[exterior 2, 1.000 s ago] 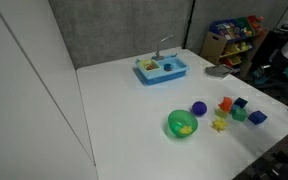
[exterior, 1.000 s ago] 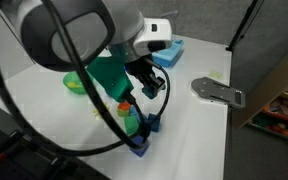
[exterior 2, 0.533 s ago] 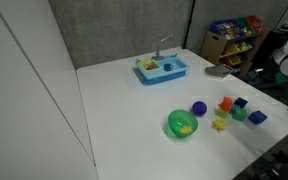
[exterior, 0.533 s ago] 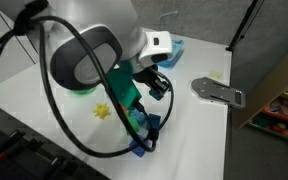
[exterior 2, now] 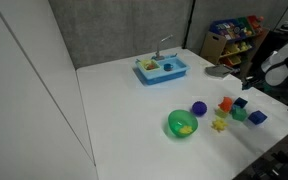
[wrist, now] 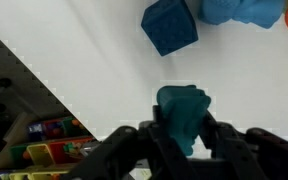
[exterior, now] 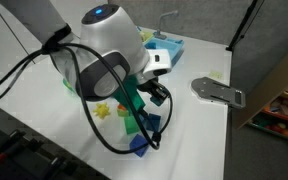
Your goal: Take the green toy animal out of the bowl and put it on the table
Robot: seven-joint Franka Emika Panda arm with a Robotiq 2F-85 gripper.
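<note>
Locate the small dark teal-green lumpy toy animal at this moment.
Wrist view, bottom centre: the dark teal-green toy animal is clamped in the claw over the white tabletop, the blue cube block its nearest neighbour, just above it in the picture.

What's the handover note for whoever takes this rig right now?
The gripper is shut on the green toy animal, which sits pinched between its fingers over the table.
The bowl holds only a yellow piece.
Done: the toy is out of the bowl.
Left: lower it onto bare table, short of the blue cube, then open and back away.
</note>
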